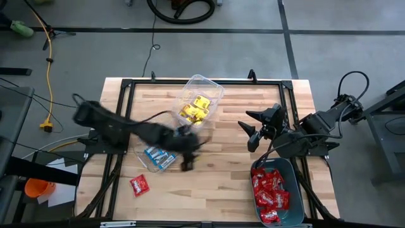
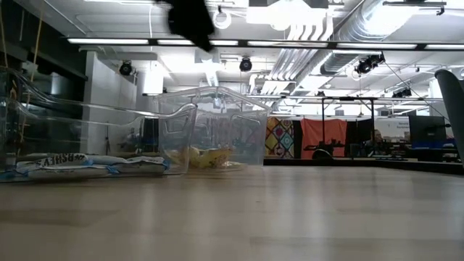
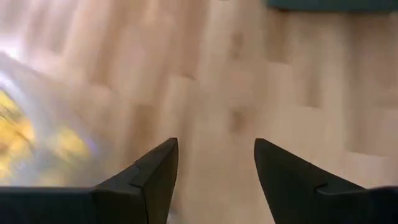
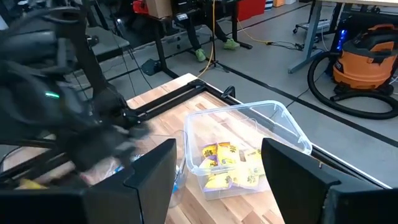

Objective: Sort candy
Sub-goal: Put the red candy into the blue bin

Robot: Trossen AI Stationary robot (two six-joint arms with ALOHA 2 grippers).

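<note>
A clear tub (image 1: 201, 101) at the table's far middle holds several yellow candy packets (image 4: 230, 165). A second clear tub (image 1: 155, 155) left of centre holds light blue-and-white packets (image 2: 87, 164). One red packet (image 1: 139, 185) lies flat on the wood near the front left. A teal bin (image 1: 292, 190) at the front right holds several red packets (image 1: 271, 193). My left gripper (image 3: 214, 155) is open and empty over bare wood at the table's middle (image 1: 190, 155), blurred. My right gripper (image 1: 248, 133) is open and empty, raised right of centre, beyond the teal bin.
A black frame (image 1: 126, 85) runs along the tabletop's edges. Bare wood (image 1: 215, 183) lies between the tubs and the teal bin. In the low view the two clear tubs (image 2: 210, 130) stand at left and centre. Cables and a vacuum (image 4: 364, 59) are on the floor beyond.
</note>
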